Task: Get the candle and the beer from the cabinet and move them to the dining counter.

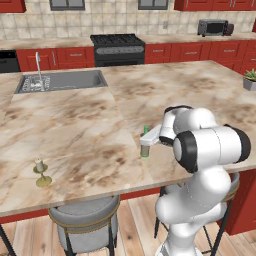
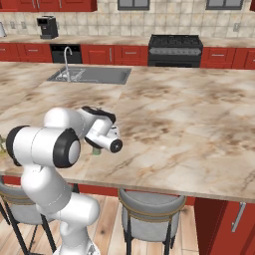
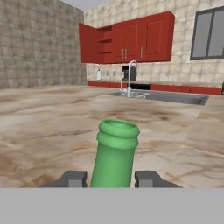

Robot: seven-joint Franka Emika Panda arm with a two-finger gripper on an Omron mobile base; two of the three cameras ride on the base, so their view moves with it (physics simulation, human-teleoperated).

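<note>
The big stone bench (image 1: 165,90) takes up most of the room, brown and beige like marble. I use its steel sink (image 1: 62,81) as my marker. The sink sits at the far side of the bench, with a tall tap on it. Behind the sink, against the tiled wall, stand a black stove (image 1: 116,49) and red drawers. Up on that wall, past the sink, hangs the red cabinet (image 3: 127,38), and one door is swung open. I think that is because both things came out of there.

Grey stools (image 1: 86,220) stand under the near edge of the bench, far from the sink.

The white arm reaches over the near edge. Its claw (image 3: 111,178) is clenched around the beer (image 3: 114,151), with a finger on each side of the green glass. The bottle stands upright, low to the bench top or on it, well on the near side of the sink. I think the arm is setting it down there.

The candle (image 1: 42,172) stands on the bench by the near edge, in front of the sink and apart from the beer. It looks done.
</note>
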